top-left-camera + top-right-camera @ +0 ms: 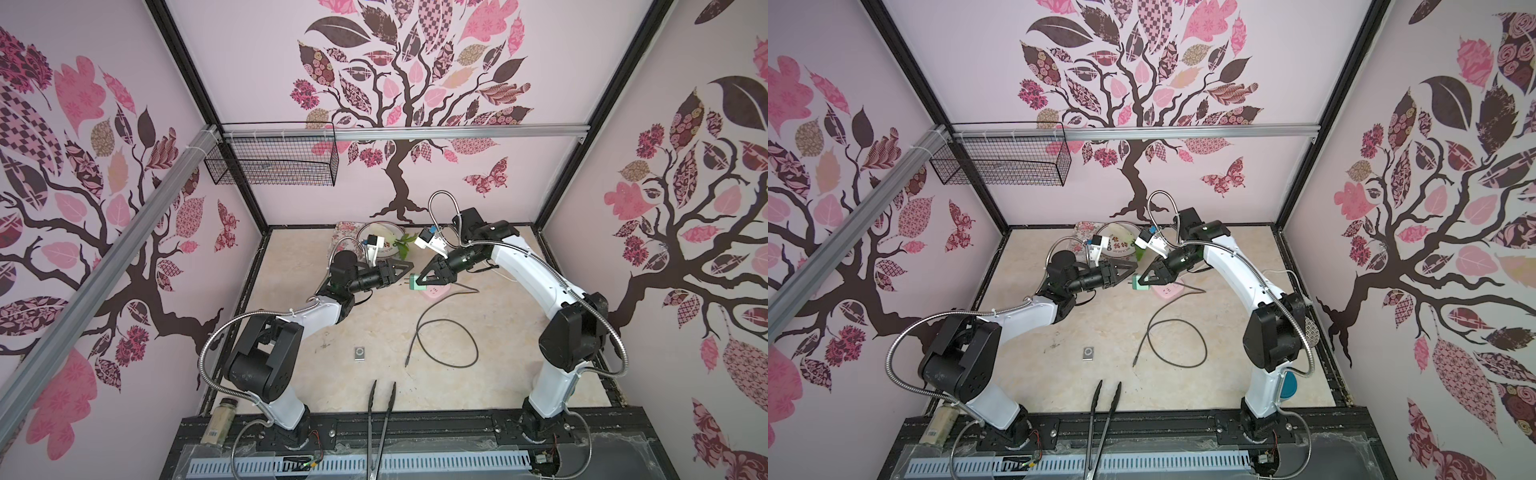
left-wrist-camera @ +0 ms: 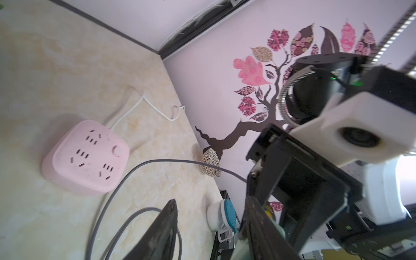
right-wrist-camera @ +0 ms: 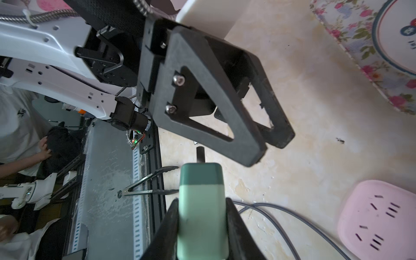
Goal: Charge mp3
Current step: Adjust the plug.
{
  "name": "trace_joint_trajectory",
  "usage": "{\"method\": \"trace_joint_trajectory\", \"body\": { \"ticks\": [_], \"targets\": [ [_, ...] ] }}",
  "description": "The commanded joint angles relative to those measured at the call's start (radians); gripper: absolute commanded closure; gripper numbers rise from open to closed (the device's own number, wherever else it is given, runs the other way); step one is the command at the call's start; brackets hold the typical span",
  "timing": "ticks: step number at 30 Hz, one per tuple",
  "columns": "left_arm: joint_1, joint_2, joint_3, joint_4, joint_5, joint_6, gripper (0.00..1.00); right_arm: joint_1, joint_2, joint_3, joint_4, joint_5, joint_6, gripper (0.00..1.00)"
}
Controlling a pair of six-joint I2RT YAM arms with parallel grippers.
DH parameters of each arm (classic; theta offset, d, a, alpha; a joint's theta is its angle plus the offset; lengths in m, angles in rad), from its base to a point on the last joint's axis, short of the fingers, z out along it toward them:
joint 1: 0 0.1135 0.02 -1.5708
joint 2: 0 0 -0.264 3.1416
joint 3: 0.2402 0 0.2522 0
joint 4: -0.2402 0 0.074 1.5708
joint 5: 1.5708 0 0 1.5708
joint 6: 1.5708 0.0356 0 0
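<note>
The right gripper (image 1: 423,279) is squeezed shut on the green plug (image 3: 202,209), held in the air well above the table. The left gripper (image 1: 409,265) is partly open and holds nothing. The mp3 (image 1: 360,353) lies flat on the worktop (image 1: 511,374) near the front edge, far from both.

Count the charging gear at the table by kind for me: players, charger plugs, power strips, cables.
mp3 player: 1
green charger plug: 1
pink power strip: 1
grey cable: 1
Total: 4
</note>
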Motion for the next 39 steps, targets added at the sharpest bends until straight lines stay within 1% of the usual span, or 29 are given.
{"method": "trace_joint_trajectory", "body": {
  "ticks": [1, 3, 7, 11, 15, 19, 25, 28, 32, 36, 39],
  "targets": [
    [-0.001, 0.013, -0.055, 0.316, 0.074, -0.154, 0.51, -0.005, -0.034, 0.033, 0.030, -0.114, -0.019, 1.00],
    [-0.001, 0.013, -0.070, 0.368, 0.086, -0.185, 0.51, -0.010, -0.038, 0.043, 0.033, -0.124, -0.014, 1.00],
    [-0.001, -0.025, -0.098, 0.365, 0.112, -0.171, 0.50, -0.045, -0.056, 0.043, 0.057, -0.170, 0.011, 1.00],
    [-0.001, -0.075, -0.115, 0.360, 0.144, -0.155, 0.50, -0.064, -0.055, 0.038, 0.067, -0.163, 0.036, 1.00],
    [-0.001, -0.109, -0.104, 0.250, 0.172, -0.101, 0.51, -0.064, -0.042, 0.039, 0.064, -0.191, 0.042, 1.00],
    [-0.002, -0.107, -0.101, 0.219, 0.174, -0.088, 0.50, -0.064, -0.049, 0.029, 0.078, -0.215, 0.057, 1.00],
    [-0.014, -0.122, -0.076, 0.039, 0.143, 0.049, 0.49, -0.064, -0.066, 0.013, 0.114, -0.259, 0.113, 1.00],
    [-0.027, -0.132, -0.056, -0.008, 0.137, 0.102, 0.49, -0.064, -0.075, -0.017, 0.160, -0.275, 0.160, 1.00],
    [-0.027, -0.127, -0.052, 0.055, 0.128, 0.077, 0.50, -0.065, -0.086, -0.065, 0.196, -0.284, 0.187, 1.00],
    [-0.027, -0.091, -0.041, 0.193, 0.135, -0.003, 0.51, -0.064, -0.106, -0.119, 0.248, -0.293, 0.232, 1.00],
    [-0.026, -0.069, -0.027, 0.239, 0.137, -0.030, 0.52, -0.061, -0.122, -0.140, 0.266, -0.292, 0.249, 1.00]
  ]
}}
